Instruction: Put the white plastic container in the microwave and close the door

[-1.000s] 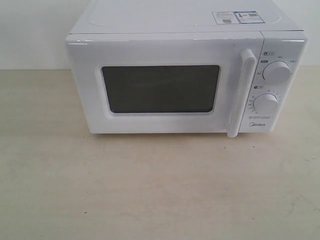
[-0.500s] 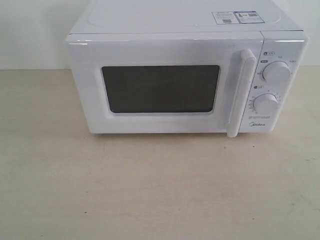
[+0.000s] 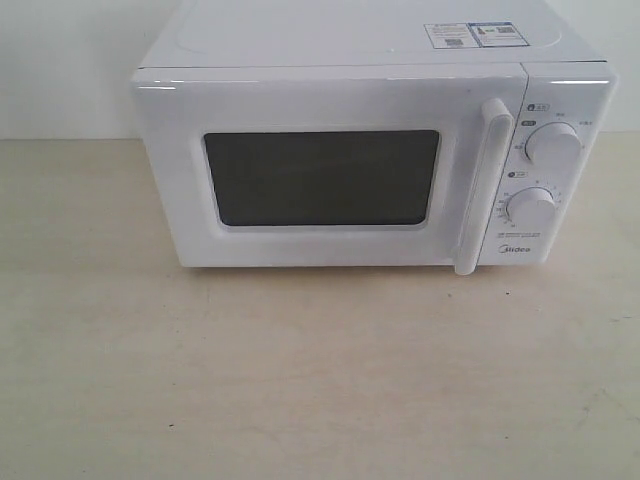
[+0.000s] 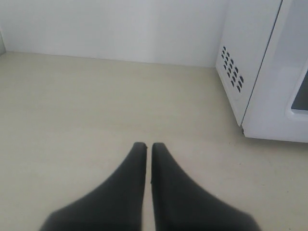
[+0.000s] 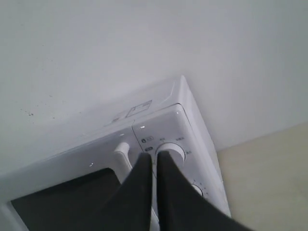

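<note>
The white microwave stands at the back of the table with its door closed flush; the dark mesh window and the vertical bar handle face me. The white plastic container shows in no view. Neither gripper appears in the exterior view. In the left wrist view my left gripper is shut and empty above bare table, with the microwave's vented side beside it. In the right wrist view my right gripper is shut and empty, hanging in front of the microwave by its handle and upper knob.
Two round knobs sit on the microwave's right panel and stickers lie on its top. The beige tabletop spreads in front of the microwave. A white wall stands behind.
</note>
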{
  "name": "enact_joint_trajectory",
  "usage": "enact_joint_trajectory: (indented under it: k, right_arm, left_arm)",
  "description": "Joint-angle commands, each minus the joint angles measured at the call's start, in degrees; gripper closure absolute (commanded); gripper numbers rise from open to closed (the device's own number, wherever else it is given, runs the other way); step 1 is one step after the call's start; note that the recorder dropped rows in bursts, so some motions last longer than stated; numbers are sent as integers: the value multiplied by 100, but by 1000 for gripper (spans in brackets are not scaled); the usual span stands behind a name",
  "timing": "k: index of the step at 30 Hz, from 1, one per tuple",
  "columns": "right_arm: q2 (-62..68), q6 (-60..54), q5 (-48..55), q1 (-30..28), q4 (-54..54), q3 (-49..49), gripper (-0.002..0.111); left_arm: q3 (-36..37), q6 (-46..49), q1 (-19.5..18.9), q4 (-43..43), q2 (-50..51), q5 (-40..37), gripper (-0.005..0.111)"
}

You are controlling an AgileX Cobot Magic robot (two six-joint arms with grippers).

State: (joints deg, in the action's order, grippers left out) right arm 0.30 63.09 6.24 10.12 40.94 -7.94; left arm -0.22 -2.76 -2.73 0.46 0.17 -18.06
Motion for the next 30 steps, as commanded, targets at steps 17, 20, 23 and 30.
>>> enact_joint_trajectory:
  k: [17, 20, 23, 30]
  right_arm:
    - [-30, -5560, 1382, -29, -4574, 674, 108]
    - [-30, -5558, 1593, -29, -4561, 744, 108]
    - [-30, -5605, 1804, -29, -4464, 744, 108]
    - [-30, -5570, 1778, -29, -4304, 744, 108]
  left_arm:
    - [22, 31, -4, -46, -17, 56, 102]
    - [22, 31, -4, -46, -17, 56, 102]
    - [22, 31, -4, -46, -17, 56, 102]
    - [22, 31, -4, -46, -17, 56, 102]
